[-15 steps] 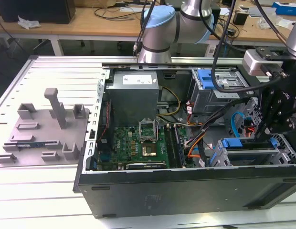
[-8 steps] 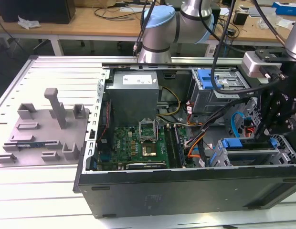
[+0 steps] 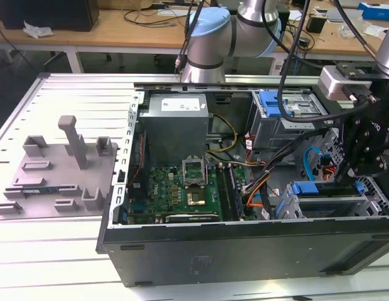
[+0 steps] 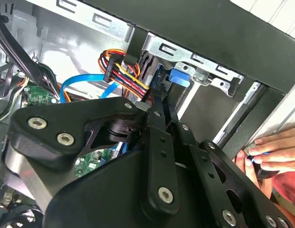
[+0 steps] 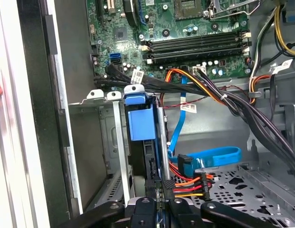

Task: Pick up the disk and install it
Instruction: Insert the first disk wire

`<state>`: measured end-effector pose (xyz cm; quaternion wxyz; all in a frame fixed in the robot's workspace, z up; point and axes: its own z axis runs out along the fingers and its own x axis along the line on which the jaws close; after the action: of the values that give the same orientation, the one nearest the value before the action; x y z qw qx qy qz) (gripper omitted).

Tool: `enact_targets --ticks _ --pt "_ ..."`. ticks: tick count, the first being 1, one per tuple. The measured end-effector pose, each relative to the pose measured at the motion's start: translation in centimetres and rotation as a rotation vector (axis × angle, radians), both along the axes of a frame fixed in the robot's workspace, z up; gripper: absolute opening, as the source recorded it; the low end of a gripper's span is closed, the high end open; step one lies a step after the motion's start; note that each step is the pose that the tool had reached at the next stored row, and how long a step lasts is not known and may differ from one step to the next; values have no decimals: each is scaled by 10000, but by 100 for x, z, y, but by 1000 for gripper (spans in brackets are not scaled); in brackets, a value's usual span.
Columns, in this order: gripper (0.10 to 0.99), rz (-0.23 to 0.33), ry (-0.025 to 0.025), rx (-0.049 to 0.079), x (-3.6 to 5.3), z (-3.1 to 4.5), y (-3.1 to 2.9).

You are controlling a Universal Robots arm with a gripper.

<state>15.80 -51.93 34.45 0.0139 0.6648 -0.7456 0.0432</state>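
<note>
- Power supply (image 3: 175, 128): a white sticker (image 3: 177, 105) lies on its upper face in the exterior view. The print is too small to read.
- Black cable bundle (image 5: 157, 85): a white tag (image 5: 137, 76) with dark print, seen in the first wrist view. The characters cannot be made out.
- Thin red wire (image 5: 204, 100): a white tag (image 5: 188, 108) with dark print, not legible.
- Grey cable (image 5: 273, 88) beside the motherboard: a white tag (image 5: 280, 66), not legible.
- Motherboard (image 5: 185, 26): white silkscreen marks beside the components and slots, too fine to read.

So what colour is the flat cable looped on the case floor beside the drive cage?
Bright blue. The cable shows best in the first wrist view.
</note>
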Motion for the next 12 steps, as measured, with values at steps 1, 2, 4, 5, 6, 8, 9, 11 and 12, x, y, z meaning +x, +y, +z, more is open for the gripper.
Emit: enact_targets --ticks 1,2,4,5,6,8,9,11,12 --pt "169 0 0 1 0 6 0" --pt "169 0 0 3 0 8 0" --pt "169 0 0 0 0 10 0" --pt "169 0 0 -1 0 10 0" --pt "169 0 0 -2 0 11 -1" --pt "169 1 0 0 0 10 -5" --pt "169 1 0 2 0 10 -7" --pt "169 1 0 5 0 10 -10" --pt "169 1 0 9 0 9 -10"
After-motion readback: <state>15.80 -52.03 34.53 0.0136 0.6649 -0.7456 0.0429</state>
